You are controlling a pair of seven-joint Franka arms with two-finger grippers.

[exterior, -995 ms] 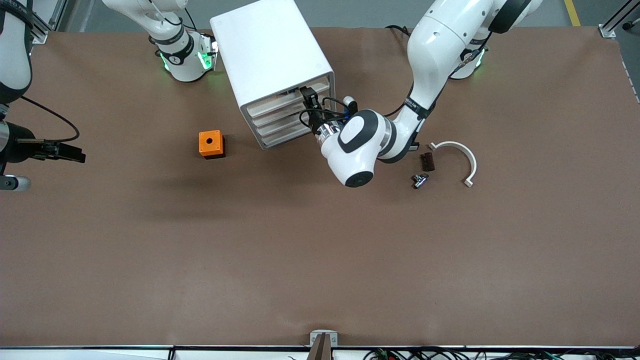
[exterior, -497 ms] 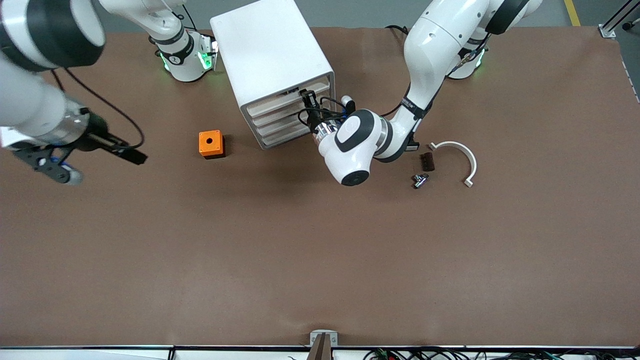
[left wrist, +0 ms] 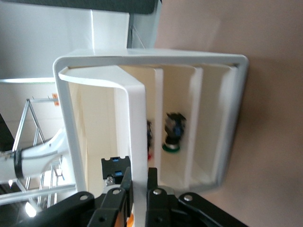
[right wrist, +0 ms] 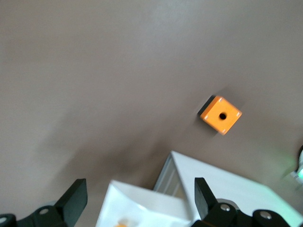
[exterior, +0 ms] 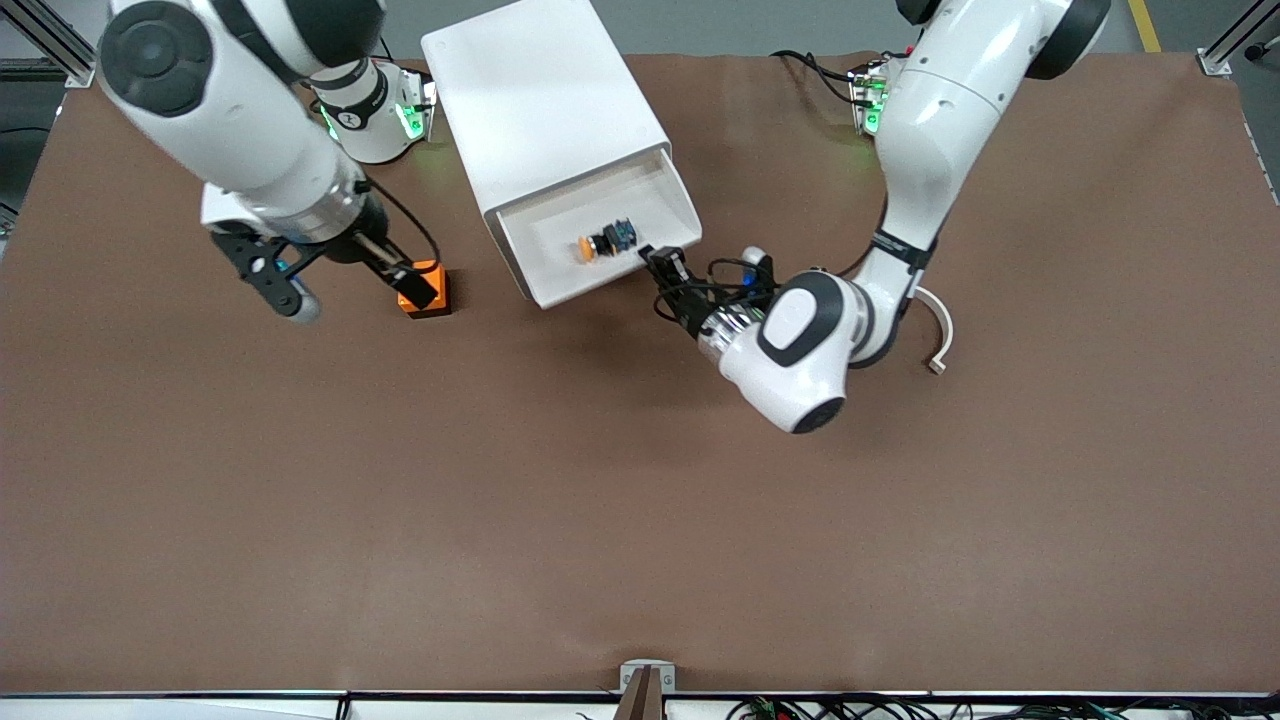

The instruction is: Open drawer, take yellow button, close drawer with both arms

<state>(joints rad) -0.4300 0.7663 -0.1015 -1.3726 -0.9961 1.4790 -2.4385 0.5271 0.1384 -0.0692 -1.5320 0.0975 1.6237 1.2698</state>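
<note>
Clamped on the front lip of the drawer (exterior: 600, 245), the left gripper (exterior: 663, 266) has its two fingers (left wrist: 124, 182) pinched either side of the thin white wall, as my left wrist view shows plainly. My right gripper (exterior: 415, 288) hangs with its jaws wide apart, both fingertips (right wrist: 75, 198) framing open air in the right wrist view, and from the front camera it sits over the orange cube (exterior: 424, 296) with the hole in its top. I see the drawer pulled out of the top of the white cabinet (exterior: 545, 105), its tray floor bare apart from the button (exterior: 604, 240), which lies on its side inside, orange cap toward the right arm's end of the table and blue end toward the left arm's. The left wrist view also shows another small dark part in a lower drawer (left wrist: 173, 131), though I can't make out what it is. A curved white bracket (exterior: 940, 335) lies on the brown table (exterior: 640, 520) at the left arm's end, partly hidden by that arm's wrist. The orange cube stands on the table just beside the cabinet, toward the right arm's end.
</note>
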